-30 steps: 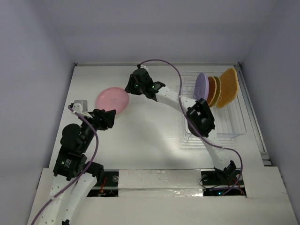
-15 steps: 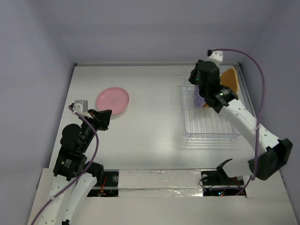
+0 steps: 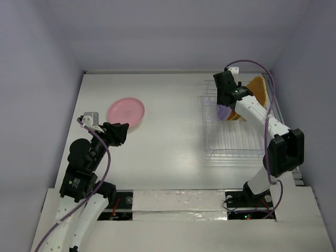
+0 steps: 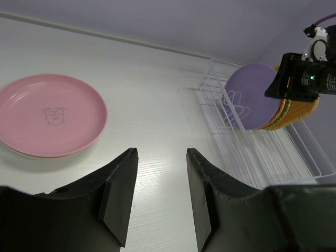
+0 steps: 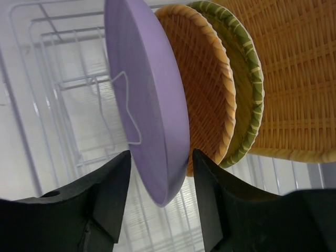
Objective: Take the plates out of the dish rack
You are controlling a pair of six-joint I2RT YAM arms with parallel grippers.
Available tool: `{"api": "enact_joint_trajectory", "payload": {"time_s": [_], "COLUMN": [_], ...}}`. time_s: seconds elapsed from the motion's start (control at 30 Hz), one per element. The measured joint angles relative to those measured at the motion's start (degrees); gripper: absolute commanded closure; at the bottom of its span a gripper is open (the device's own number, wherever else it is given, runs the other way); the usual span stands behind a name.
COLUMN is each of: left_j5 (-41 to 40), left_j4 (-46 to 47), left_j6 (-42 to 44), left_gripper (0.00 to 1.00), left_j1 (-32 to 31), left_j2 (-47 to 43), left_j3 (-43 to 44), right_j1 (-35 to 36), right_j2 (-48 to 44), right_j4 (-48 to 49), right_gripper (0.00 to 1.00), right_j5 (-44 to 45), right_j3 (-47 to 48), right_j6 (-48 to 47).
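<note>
Plates (image 5: 210, 89), four in dish rack (image 3: 231, 144), one pink plate (image 3: 126, 112) on table (image 3: 168, 142), left pincer (image 4: 160, 157) spread, right pincer (image 5: 160, 157) spread astride lavender plate (image 5: 142, 79)

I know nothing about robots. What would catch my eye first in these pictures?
Brightest is the pink plate, lying flat on the left side of the white table. On the right, the right pincer is open, with a finger on either side of a lavender plate. That plate stands upright in the wire dish rack, with woven orange plates lined up behind it.
</note>
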Motion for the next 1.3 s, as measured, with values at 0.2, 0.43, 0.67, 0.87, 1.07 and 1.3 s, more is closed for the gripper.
{"api": "enact_joint_trajectory", "payload": {"time_s": [0.2, 0.43, 0.67, 0.87, 1.07, 1.3], "left_j5": [0.0, 0.0, 0.0, 0.0, 0.0, 0.0], "left_j4": [0.0, 0.0, 0.0, 0.0, 0.0, 0.0], "left_j6": [0.0, 0.0, 0.0, 0.0, 0.0, 0.0], "left_gripper": [0.61, 0.61, 0.61, 0.61, 0.61, 0.61], "left_j1": [0.0, 0.0, 0.0, 0.0, 0.0, 0.0], "left_j2": [0.0, 0.0, 0.0, -0.3, -1.0, -1.8], "left_j3": [0.0, 0.0, 0.0, 0.0, 0.0, 0.0], "right_j1": [-0.2, -0.1, -0.1, -0.2, 0.8, 2.1], "right_j2": [1.8, 3.6, 6.1, 6.2, 6.2, 6.0], "right_j4": [-2.1, -3.6, -6.3, -8.8, -11.5, -16.8], "right_gripper": [0.63, 0.71, 0.86, 0.95, 1.00, 1.00], "right_j5": [3.5, 6.1, 7.2, 8.4, 10.2, 14.3], "right_j3": [2.0, 5.9, 8.7, 10.9, 14.0, 19.0], "right_j6": [-1.8, -3.8, -5.2, -5.6, -6.3, -6.4]}}
